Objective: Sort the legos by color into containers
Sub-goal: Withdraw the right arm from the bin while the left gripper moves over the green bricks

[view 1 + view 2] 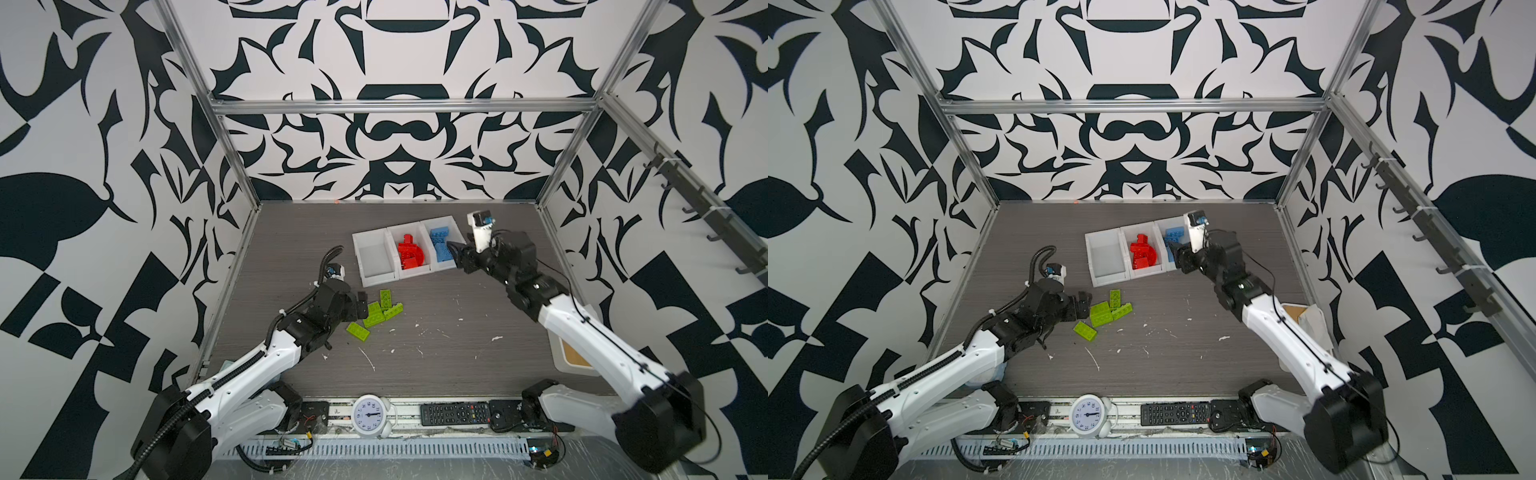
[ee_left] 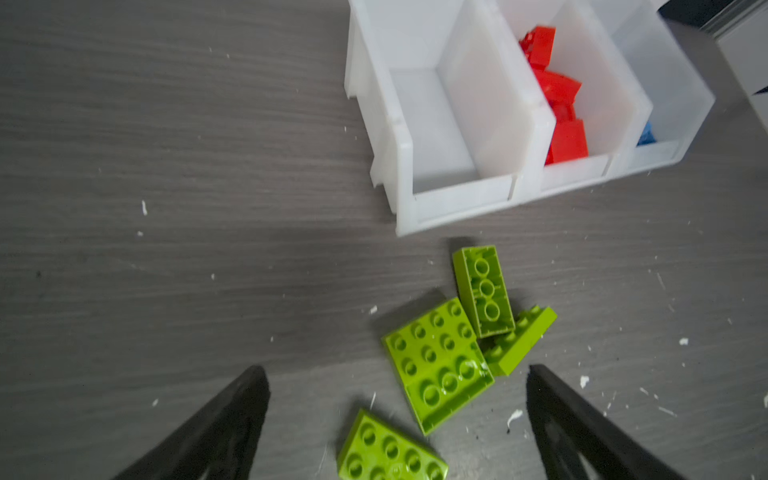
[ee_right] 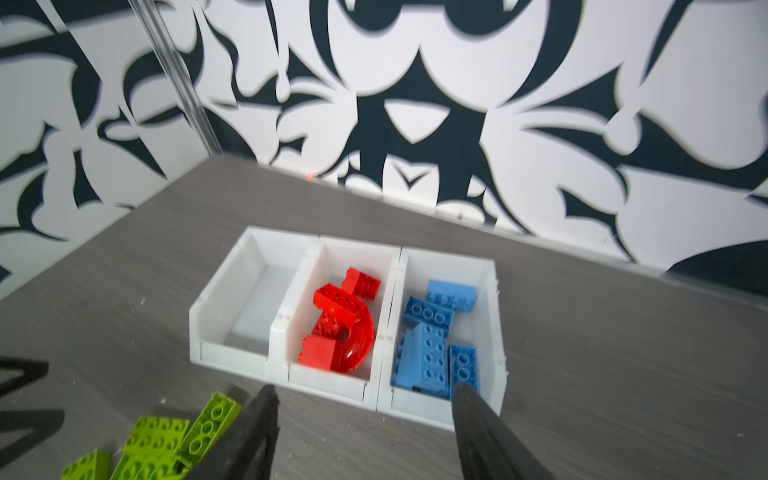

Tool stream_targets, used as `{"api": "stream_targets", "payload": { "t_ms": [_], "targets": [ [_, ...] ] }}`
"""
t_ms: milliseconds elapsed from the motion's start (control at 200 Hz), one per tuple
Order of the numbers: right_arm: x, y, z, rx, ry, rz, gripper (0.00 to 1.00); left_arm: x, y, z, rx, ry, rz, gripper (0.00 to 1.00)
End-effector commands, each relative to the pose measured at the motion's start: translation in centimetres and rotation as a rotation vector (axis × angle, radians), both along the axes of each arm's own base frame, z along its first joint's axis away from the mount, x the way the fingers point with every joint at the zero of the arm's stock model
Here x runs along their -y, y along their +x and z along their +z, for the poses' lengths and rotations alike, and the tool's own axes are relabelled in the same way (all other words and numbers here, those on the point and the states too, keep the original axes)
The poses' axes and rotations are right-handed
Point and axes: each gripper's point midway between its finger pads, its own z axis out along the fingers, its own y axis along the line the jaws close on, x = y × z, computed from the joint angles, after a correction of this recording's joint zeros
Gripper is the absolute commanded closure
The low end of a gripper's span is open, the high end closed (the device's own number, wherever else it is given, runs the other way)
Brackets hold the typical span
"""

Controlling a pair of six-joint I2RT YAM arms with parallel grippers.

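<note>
Right wrist view has the right gripper (image 3: 363,388) with its two dark fingers (image 3: 257,428) standing apart and nothing between them; it hangs at the front of the containers (image 3: 232,361), by the end bin (image 3: 415,405) on the right arm's side, and whether a fingertip touches that bin's rim I cannot tell. In that end bin lie the blue legos (image 3: 428,357), some flat and some tilted. The middle bin (image 3: 328,382) holds the red legos (image 3: 332,305), the curved red arch (image 3: 365,332) among them. Left wrist view shows the left gripper (image 2: 397,370) spread wide, gripping nothing. The green legos (image 2: 440,361) lie on the table (image 2: 166,166) just in front of the containers, toward the left arm's side, in a loose cluster, several touching one another and one turned studs-down. The green pieces lie beyond the open fingers, with no contact showing. In both top views the left gripper sits just beside this cluster
</note>
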Motion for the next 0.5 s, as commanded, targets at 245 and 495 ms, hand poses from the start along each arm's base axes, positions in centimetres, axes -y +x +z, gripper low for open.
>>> {"api": "stream_targets", "payload": {
  "t_ms": [245, 495],
  "targets": [
    [4.0, -2.2, -2.9, 0.141, 0.069, -0.171, 0.30, 1.3, -3.5, -4.1, -0.226, 0.116, 0.083, 0.00],
    [4.0, -2.8, -3.7, 0.115, 0.108, -0.163, 0.30, 2.2, -3.8, -6.2, -0.307, 0.143, 0.080, 0.01]
  ]
}}
